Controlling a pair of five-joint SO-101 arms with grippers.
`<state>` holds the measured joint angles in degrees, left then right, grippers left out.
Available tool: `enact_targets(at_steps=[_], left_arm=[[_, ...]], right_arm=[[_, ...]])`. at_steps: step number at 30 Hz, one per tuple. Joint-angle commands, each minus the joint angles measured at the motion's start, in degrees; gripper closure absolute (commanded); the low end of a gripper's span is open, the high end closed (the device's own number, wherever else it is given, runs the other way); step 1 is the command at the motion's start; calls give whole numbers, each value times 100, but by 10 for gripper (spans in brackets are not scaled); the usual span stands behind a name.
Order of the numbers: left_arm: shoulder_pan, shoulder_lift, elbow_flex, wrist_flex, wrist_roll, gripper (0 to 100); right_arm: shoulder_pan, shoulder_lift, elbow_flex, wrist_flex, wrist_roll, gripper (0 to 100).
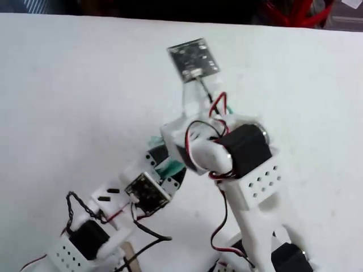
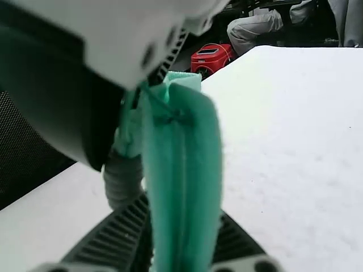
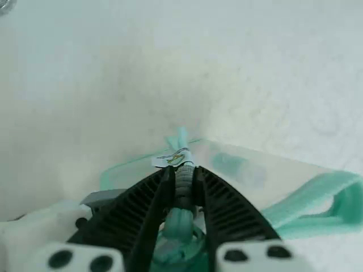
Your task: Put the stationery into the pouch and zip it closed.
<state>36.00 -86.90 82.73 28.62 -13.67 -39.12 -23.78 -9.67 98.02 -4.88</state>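
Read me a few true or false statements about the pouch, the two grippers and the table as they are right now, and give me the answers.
1. The right gripper is shut on the pouch at its teal edge. True.
2. The pouch is red all over. False: it has clear sides and teal trim.
3. The left gripper is shut on teal fabric of the pouch. True.
4. The table is dark wood. False: its surface is white.
5. The pouch lies by itself, away from both grippers. False: each gripper has hold of it.
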Motion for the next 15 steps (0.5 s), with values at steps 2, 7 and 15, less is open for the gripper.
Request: enact_targets(at_steps=[2, 7, 15], left_arm=[[-251, 66, 18, -114, -18, 978], [-259, 66, 18, -114, -18, 978], [-374, 66, -18, -123, -18, 978]], right_arm=[[-295, -48, -18, 92, 167, 980], [154, -40, -545, 84, 633, 980], [1560, -40, -1125, 75, 1389, 980]])
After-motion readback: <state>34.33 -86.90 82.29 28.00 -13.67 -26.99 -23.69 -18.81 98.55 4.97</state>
